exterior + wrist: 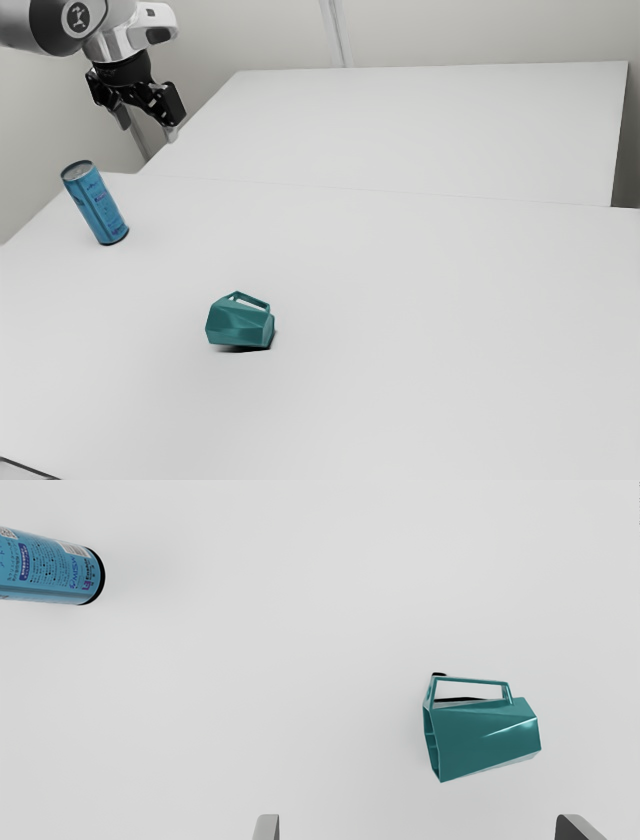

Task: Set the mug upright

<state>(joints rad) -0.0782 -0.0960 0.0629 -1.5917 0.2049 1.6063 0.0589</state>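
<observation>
High above the table in the exterior view is my gripper (148, 128), well apart from the mug. The teal faceted mug (240, 324) lies on its side on the white table, nearer the camera than the can. In the wrist view my gripper (417, 825) is open, its two fingertips wide apart with nothing between them. The mug (482, 740) shows there with its mouth facing the side where the can is and its angular handle out to one side. Its base points away from the can.
A blue can (96, 204) stands on the white table (430, 330) toward the exterior view's left, below my gripper; the can (47, 567) is partly cut off in the wrist view. Another white surface (430, 130) adjoins behind.
</observation>
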